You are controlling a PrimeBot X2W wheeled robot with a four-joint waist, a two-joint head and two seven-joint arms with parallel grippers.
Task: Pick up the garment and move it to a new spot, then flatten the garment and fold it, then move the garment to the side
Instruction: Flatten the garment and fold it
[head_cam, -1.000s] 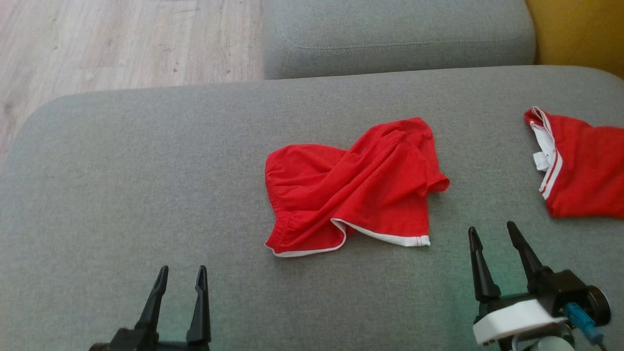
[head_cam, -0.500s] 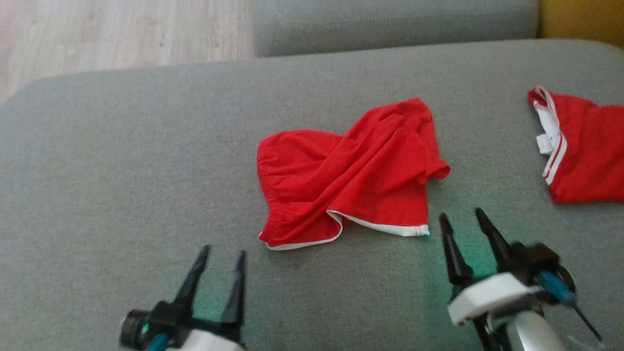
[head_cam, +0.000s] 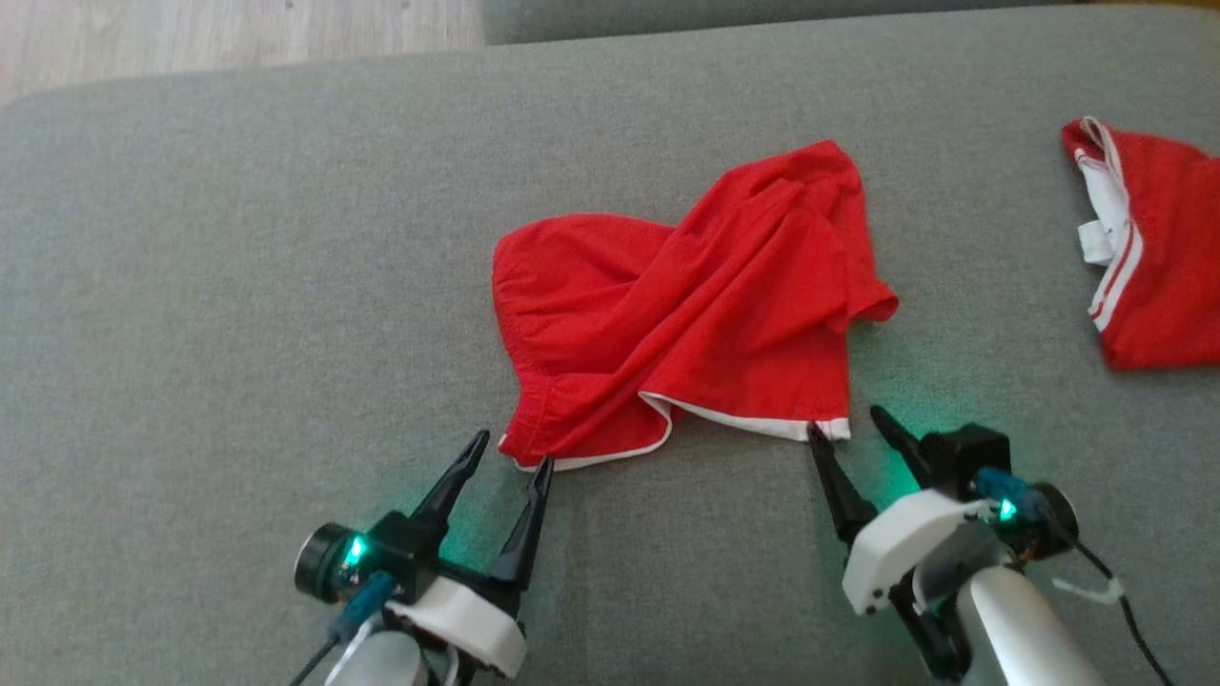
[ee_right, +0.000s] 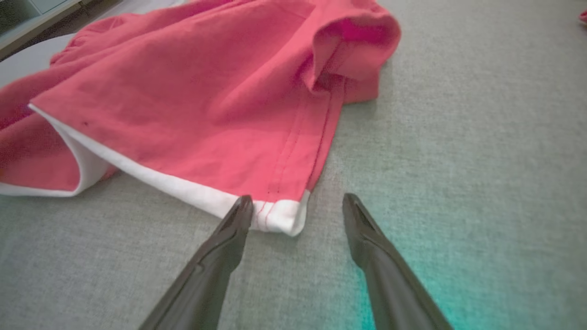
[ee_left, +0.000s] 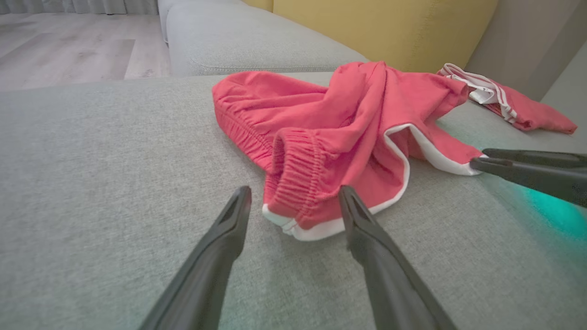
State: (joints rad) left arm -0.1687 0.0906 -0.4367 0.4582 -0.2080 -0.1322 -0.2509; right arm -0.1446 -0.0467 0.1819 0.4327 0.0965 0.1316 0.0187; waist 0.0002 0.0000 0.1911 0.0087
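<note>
Red fabric with white trim, the garment [head_cam: 686, 305] lies crumpled near the middle of the grey sofa seat [head_cam: 238, 286], touching neither the seat's edge nor the other red cloth [head_cam: 1153, 257], which sits well apart at the robot's far right and carries white stripes. An elastic waistband [ee_left: 298, 178] is bunched at the garment's near left corner, and a white hem [ee_right: 151, 178] runs along its near side to a squared corner on the right. The left gripper [head_cam: 513, 450] hovers just beside the waistband corner with its jaws spread and nothing held; in the left wrist view the bunched elastic sits between the two dark fingers, just beyond their tips. The right gripper [head_cam: 845, 420] is likewise released and empty. Its fingers straddle the hem's right corner, one tip right at the white edge, though whether it touches the cloth cannot be told. Green light from both wrists glows on the upholstery. Pale wood floor [head_cam: 191, 38] shows beyond the seat, and a yellow cushion [ee_left: 380, 27] stands behind it.
</note>
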